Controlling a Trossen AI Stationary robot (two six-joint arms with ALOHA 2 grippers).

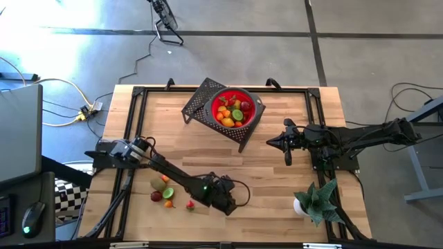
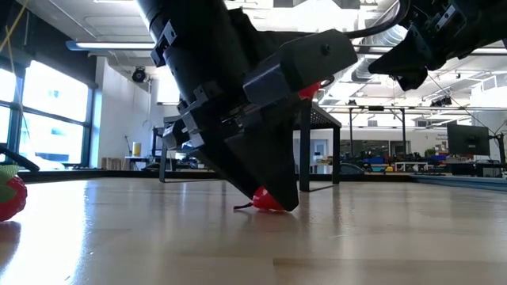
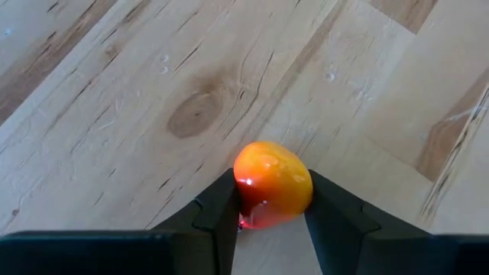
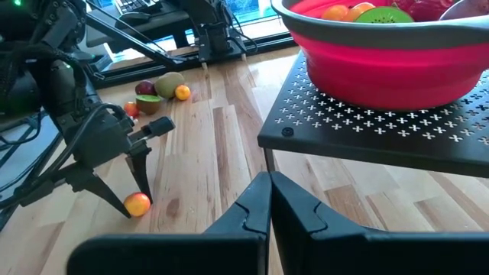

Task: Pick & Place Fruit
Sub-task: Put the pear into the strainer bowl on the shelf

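My left end effector was down on the bench, fingers closed on a red-orange fruit sitting squarely between them. The red bowl lay well apart, toward the far side. My right end effector waited shut near it.

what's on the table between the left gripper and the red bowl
Nothing: bare wood. The high view shows clear tabletop from the left gripper, shut on a red-orange fruit, up to the black perforated stand carrying the red bowl.
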